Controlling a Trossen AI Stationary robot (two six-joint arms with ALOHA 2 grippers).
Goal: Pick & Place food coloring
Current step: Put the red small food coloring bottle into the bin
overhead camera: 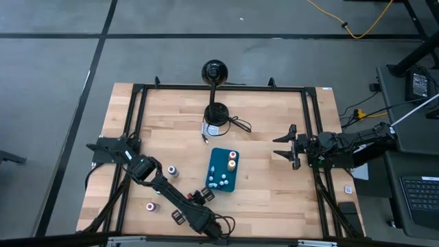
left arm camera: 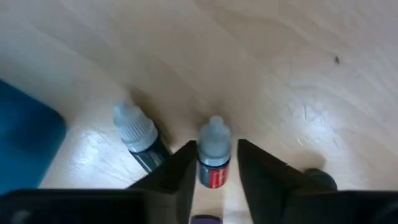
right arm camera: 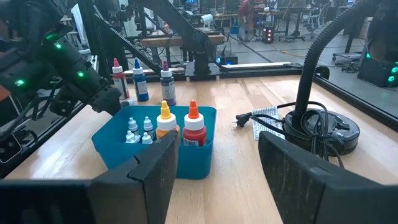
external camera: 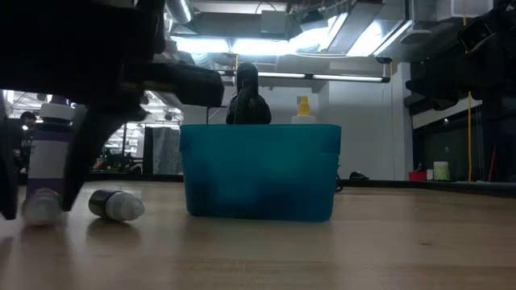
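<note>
Closing its fingers around a small red-labelled food coloring bottle [left arm camera: 214,155], the left gripper [overhead camera: 203,195] sits on the desk [overhead camera: 274,185] beside the teal tray [overhead camera: 223,171]. Another bottle [left arm camera: 138,135] lies alongside. The right gripper [overhead camera: 287,146] waits, fingers open, right of the tray.

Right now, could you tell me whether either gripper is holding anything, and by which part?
The left gripper holds nothing yet; it is closing around a small white-capped bottle. The right gripper is open, holding nothing.
</note>
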